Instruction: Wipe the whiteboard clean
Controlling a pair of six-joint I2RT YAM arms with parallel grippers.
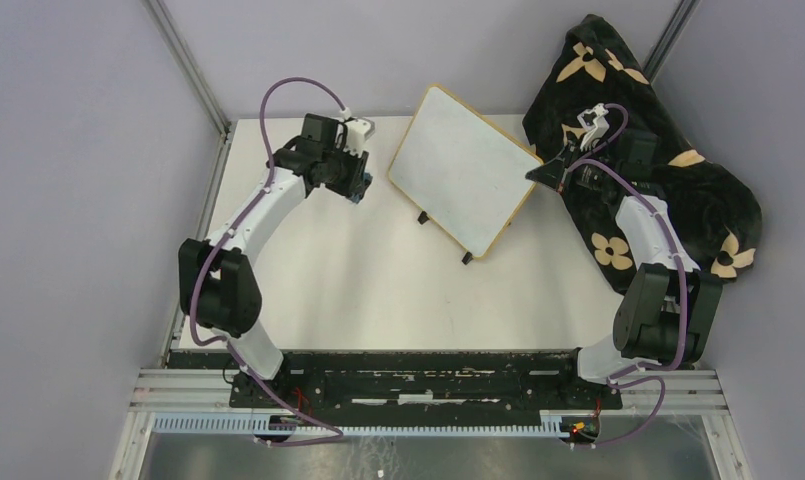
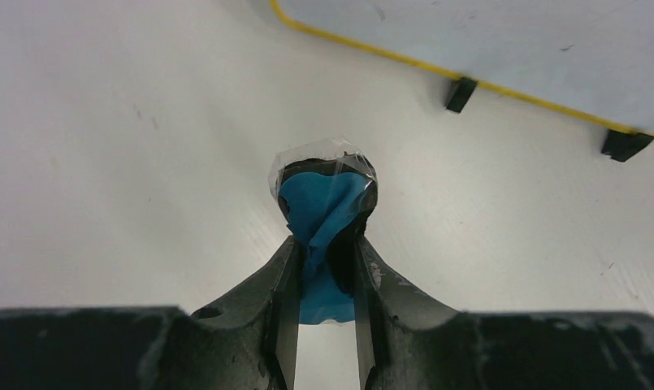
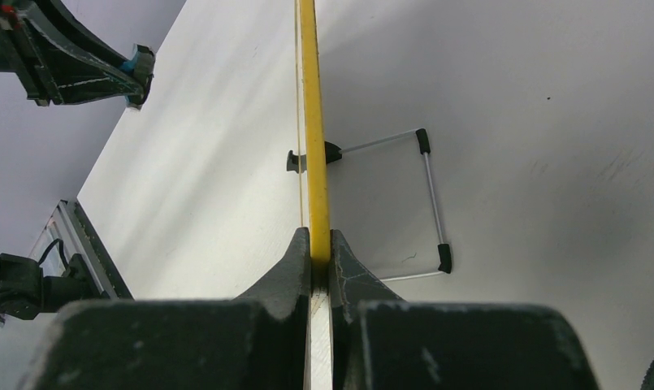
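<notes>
The whiteboard lies tilted at the back middle of the table; its white face shows no red marks in the top view. My right gripper is shut on its right edge. The right wrist view shows the jaws clamped on the yellow frame strip. My left gripper hovers just left of the board, opening around a small blue eraser. In the left wrist view my left gripper is over bare table. The board's corner with two black feet lies beyond it.
A black cloth with tan flower shapes is piled at the back right, behind my right arm. A wire stand with black end caps shows beside the board's edge. The white table ends at a metal rail near the arm bases.
</notes>
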